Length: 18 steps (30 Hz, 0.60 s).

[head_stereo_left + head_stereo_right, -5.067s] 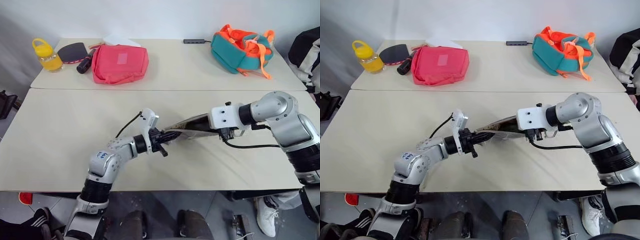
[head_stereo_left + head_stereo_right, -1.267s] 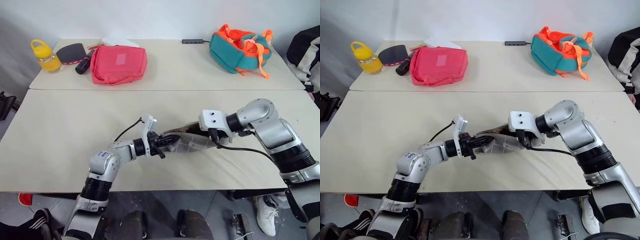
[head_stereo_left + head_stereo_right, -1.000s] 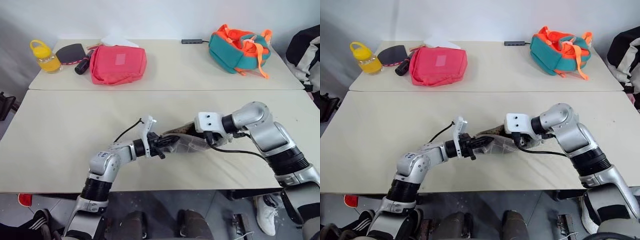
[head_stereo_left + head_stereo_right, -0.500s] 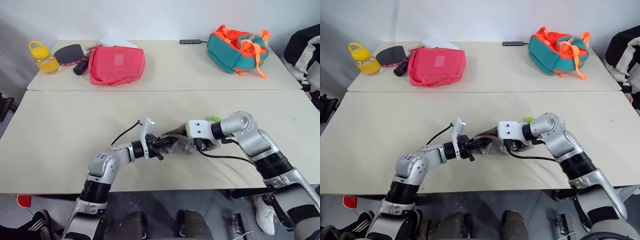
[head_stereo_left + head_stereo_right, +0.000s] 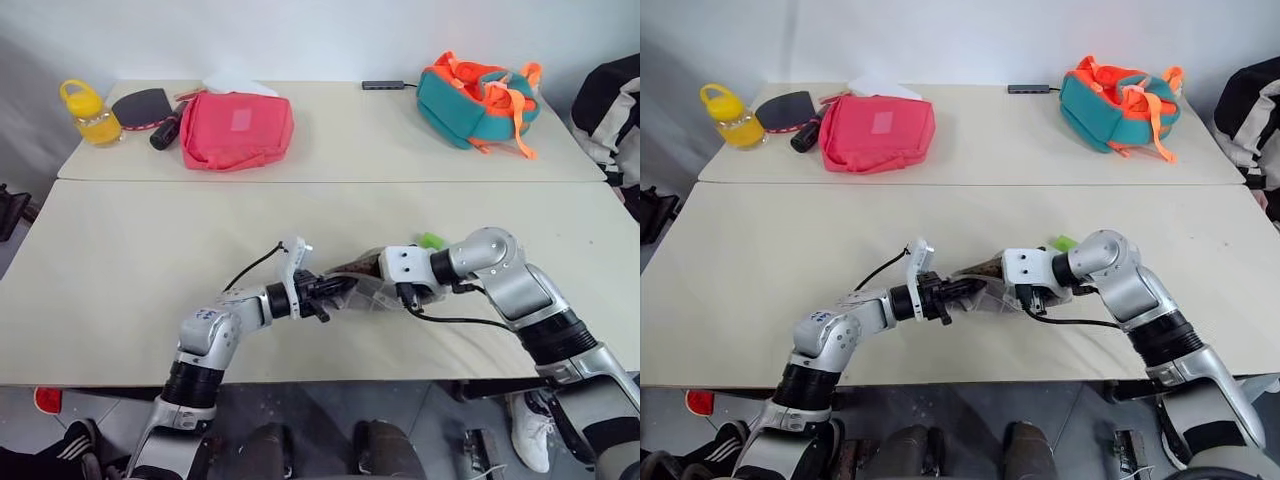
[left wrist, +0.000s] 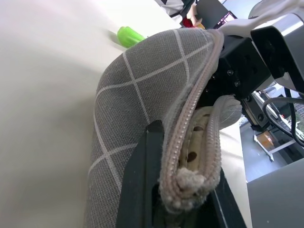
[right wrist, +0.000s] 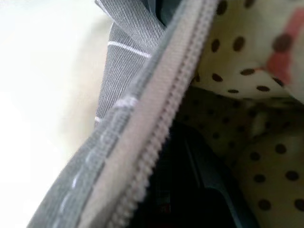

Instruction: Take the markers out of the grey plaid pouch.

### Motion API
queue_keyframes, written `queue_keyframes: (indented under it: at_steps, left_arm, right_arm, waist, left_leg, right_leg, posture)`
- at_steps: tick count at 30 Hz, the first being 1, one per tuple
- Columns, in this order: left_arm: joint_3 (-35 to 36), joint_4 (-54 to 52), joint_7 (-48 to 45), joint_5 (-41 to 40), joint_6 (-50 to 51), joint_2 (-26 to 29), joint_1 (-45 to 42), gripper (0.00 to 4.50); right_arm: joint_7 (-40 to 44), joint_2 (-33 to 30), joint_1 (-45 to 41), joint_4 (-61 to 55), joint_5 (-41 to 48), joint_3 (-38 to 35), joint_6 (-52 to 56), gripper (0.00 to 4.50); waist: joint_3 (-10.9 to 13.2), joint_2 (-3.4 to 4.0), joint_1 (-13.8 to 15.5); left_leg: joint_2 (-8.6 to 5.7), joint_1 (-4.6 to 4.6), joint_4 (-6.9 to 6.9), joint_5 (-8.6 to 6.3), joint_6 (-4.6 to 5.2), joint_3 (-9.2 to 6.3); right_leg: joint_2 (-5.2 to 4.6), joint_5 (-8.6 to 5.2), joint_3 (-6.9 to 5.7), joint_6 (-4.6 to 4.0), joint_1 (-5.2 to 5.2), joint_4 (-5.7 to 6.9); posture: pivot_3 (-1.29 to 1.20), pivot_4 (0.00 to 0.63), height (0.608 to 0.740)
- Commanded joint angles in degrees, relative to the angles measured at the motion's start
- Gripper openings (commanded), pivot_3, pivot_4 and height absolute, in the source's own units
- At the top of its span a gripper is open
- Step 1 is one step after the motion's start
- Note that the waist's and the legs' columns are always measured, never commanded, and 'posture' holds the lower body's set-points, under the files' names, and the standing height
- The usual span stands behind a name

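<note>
The grey plaid pouch (image 5: 362,290) lies low over the near table, stretched between my two grippers. My left gripper (image 5: 335,288) is shut on its zipper end, a black finger (image 6: 142,190) pressed against the fabric. The pouch mouth gapes and shows a dotted lining (image 7: 247,114). My right gripper (image 5: 397,292) reaches into that mouth from the other side, its tips hidden by the fabric. A dark shape (image 7: 199,190) sits deep inside; I cannot tell what it is. One light green marker (image 5: 430,240) lies on the table just behind my right wrist.
On the far table stand a pink-red bag (image 5: 238,128), a teal-orange backpack (image 5: 480,100), a yellow bottle (image 5: 82,110), a paddle (image 5: 145,105) and a dark cylinder (image 5: 165,130). A person (image 5: 612,110) is at the right edge.
The pouch has come down from mid-air to the table. My right gripper slid along it toward the left one and sank a little. The green marker came into sight behind my right wrist.
</note>
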Motion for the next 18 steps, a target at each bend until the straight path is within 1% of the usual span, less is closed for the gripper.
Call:
queue_keyframes:
  at_steps: [1, 5, 8, 13, 15, 18]
  left_arm:
    - [1.17, -1.57, 1.02, 0.65, 0.02, 0.83, 0.44, 0.0]
    - [1.35, -1.94, 1.36, 0.23, 0.6, 0.44, 0.1, 0.0]
    - [0.76, -1.28, 0.96, 1.03, -0.31, 0.76, 0.6, 0.0]
    - [1.01, -1.03, 0.95, 0.71, -0.52, 0.62, 0.31, 0.0]
    - [0.99, -0.8, 0.88, 1.08, -0.95, 0.68, -0.13, 0.0]
    - [1.24, -0.81, 1.03, 1.4, -1.8, 0.5, -0.71, 0.0]
  right_arm:
    - [1.45, -3.55, 0.25, -2.97, 1.43, -2.89, 1.23, 0.58]
    - [3.15, -8.01, -2.59, -6.26, 3.24, -6.03, 4.21, 0.58]
    - [5.24, -10.61, -4.72, -9.05, 6.66, -8.02, 10.06, 0.58]
    - [6.24, -15.66, -5.68, -8.8, 6.65, -9.23, 9.63, 0.58]
    - [6.89, -16.3, -5.55, -9.15, 8.47, -10.21, 10.82, 0.58]
    - [7.1, -14.93, -5.66, -11.24, 13.77, -12.64, 15.41, 0.58]
  waist:
    - [0.0, 0.0, 0.39]
    - [0.0, 0.0, 0.58]
    - [0.0, 0.0, 0.62]
    - [0.0, 0.0, 0.6]
    - [0.01, 0.0, 0.59]
    - [0.01, 0.0, 0.6]
  left_leg:
    - [0.0, -0.01, 0.0, 0.0, 0.0, 0.0]
    - [0.0, -0.08, 0.0, 0.0, 0.0, 0.0]
    - [-0.01, -0.14, 0.02, 0.0, 0.01, 0.01]
    - [-0.01, -0.17, -0.02, 0.0, 0.01, 0.0]
    - [-0.01, -0.17, -0.04, 0.0, 0.01, 0.01]
    - [-0.01, -0.17, -0.03, 0.0, 0.01, 0.01]
  right_leg:
    - [0.0, 0.0, 0.0, 0.0, -0.01, -0.01]
    - [0.0, 0.0, -0.01, 0.0, -0.03, -0.09]
    - [-0.02, 0.0, -0.01, 0.0, -0.06, -0.12]
    - [-0.01, 0.0, -0.04, 0.0, -0.1, -0.14]
    - [0.0, 0.0, -0.04, 0.0, -0.09, -0.17]
    - [0.0, 0.0, -0.04, 0.0, -0.1, -0.17]
  posture:
    - [0.0, 0.15, 0.74]
    - [0.0, 0.15, 0.74]
    - [0.0, 0.15, 0.74]
    - [0.0, 0.15, 0.74]
    - [0.0, 0.15, 0.74]
    - [0.0, 0.15, 0.74]
